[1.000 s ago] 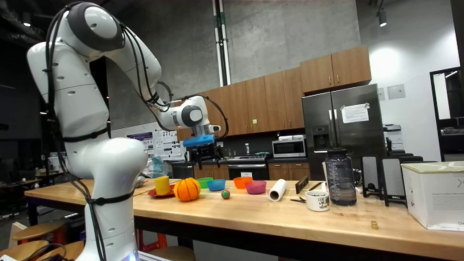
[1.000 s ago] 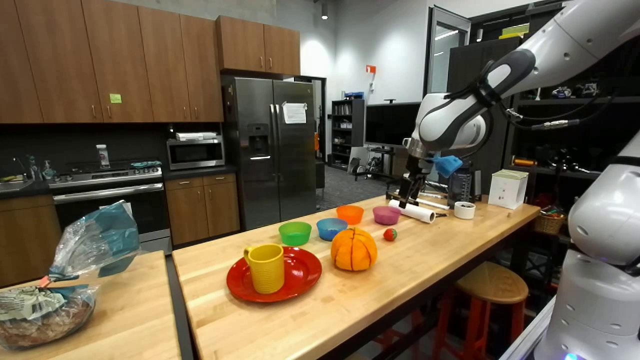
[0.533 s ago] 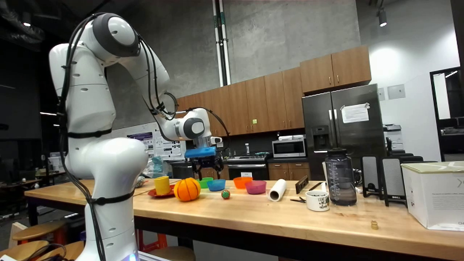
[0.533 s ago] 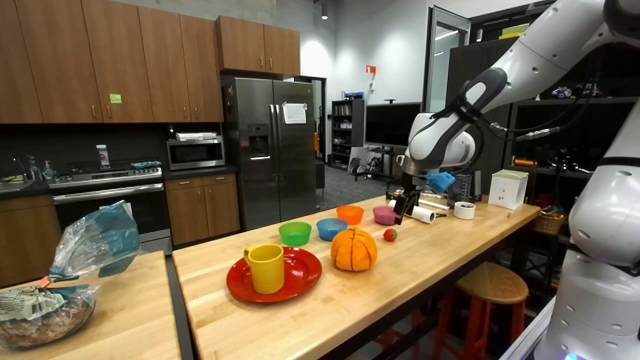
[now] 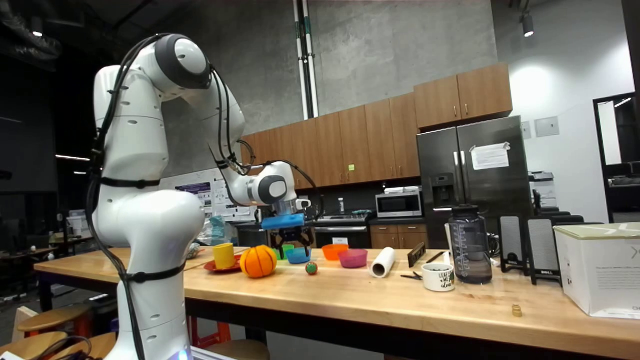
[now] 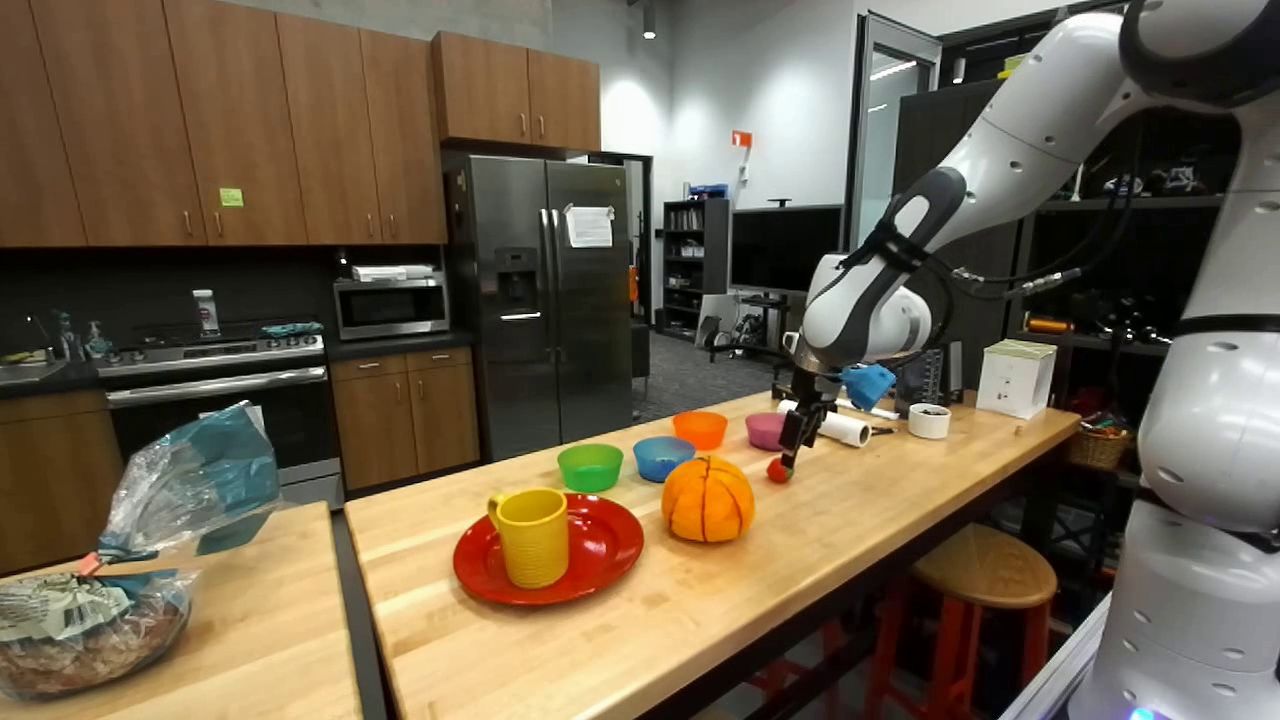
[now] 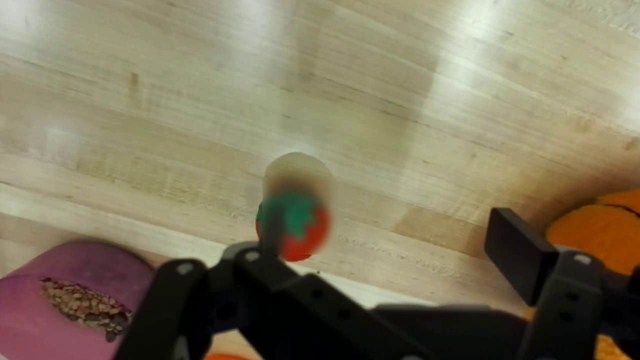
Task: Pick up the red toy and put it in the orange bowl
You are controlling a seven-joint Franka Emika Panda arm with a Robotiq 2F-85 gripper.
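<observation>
- We see the gripper with its jaws spread wide, and we find nothing gripped between them.
- In the wrist view one blurred finger overlaps the red toy, a strawberry shape with a green leafy top; whether the two touch, we cannot tell.
- The opposite finger stands well apart from the toy, near the orange pumpkin as we look from the wrist.
- In an exterior view we see the fingertips low over the table, hiding part of the toy.
- The toy rests on the table; in the wrist view we have it between the orange pumpkin and the pink bowl.
- We find the orange bowl apart from the toy, between the pink bowl and the blue bowl.
</observation>
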